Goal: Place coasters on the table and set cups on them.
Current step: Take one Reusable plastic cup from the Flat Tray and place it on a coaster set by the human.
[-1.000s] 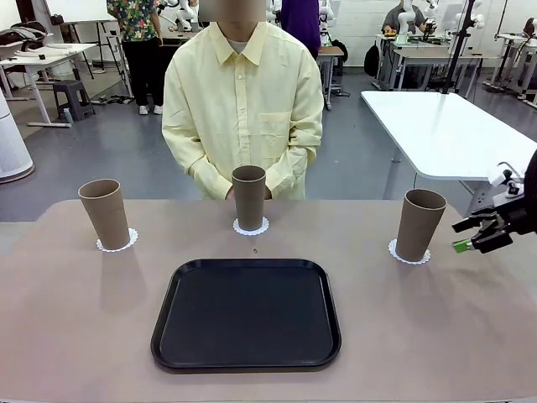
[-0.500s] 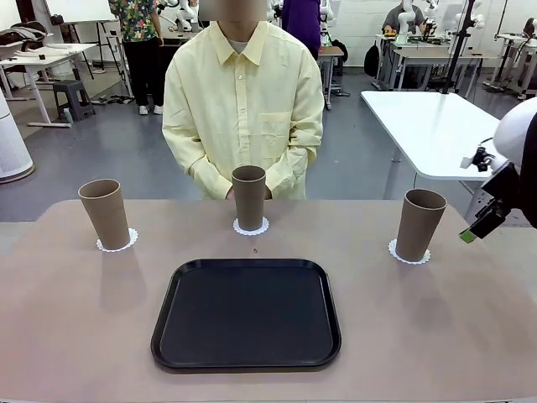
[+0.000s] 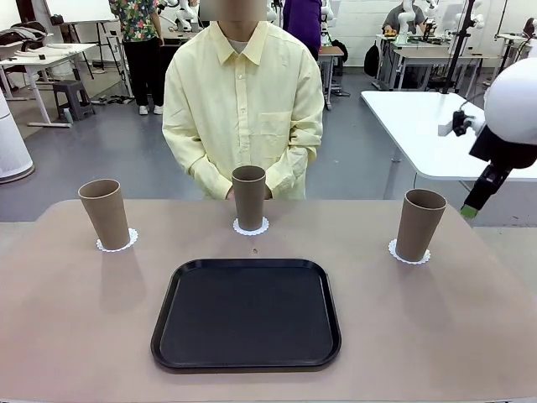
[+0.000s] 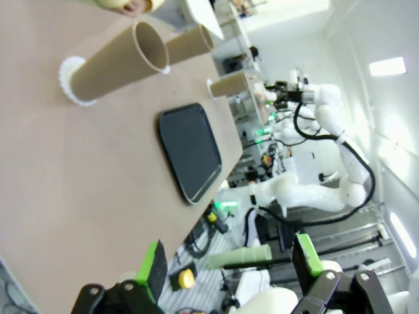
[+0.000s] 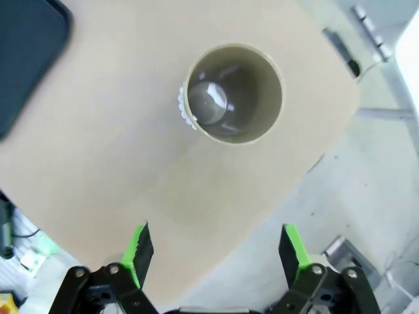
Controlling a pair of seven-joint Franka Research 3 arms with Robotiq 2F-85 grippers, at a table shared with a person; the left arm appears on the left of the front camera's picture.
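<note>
Right gripper (image 5: 215, 252) raised clear of the table (image 3: 436, 336), jaws spread wide, nothing between the green pads (image 5: 139, 246). Directly ahead of and below the fingers in the right wrist view: the right-hand cup (image 5: 234, 93), seen straight down its open mouth, standing upright with a scalloped sliver of coaster (image 5: 183, 108) peeking out at its base. Well apart from the cup, no contact. In the front view, that claw seen, hanging from the white arm (image 3: 513, 105) above and just beyond the table's right edge, up and to the outer side of the same cup (image 3: 418, 224) on its coaster (image 3: 409, 256).

Left gripper (image 4: 232, 268) likewise wide, holding nothing, off the near-left side of the table. Far ahead of its fingers in the left wrist view: the nearest cup (image 4: 118, 63) on its coaster (image 4: 69, 82), the other two cups farther along behind it, and the black tray (image 4: 190, 150) between claw and cups.

All three cups upright on coasters along the far side of the table: left cup (image 3: 106, 213), middle cup (image 3: 248, 196) in front of the person (image 3: 243, 101), who stands with hands (image 3: 231, 193) low behind it. Tray bare, on the near side of the middle cup.
</note>
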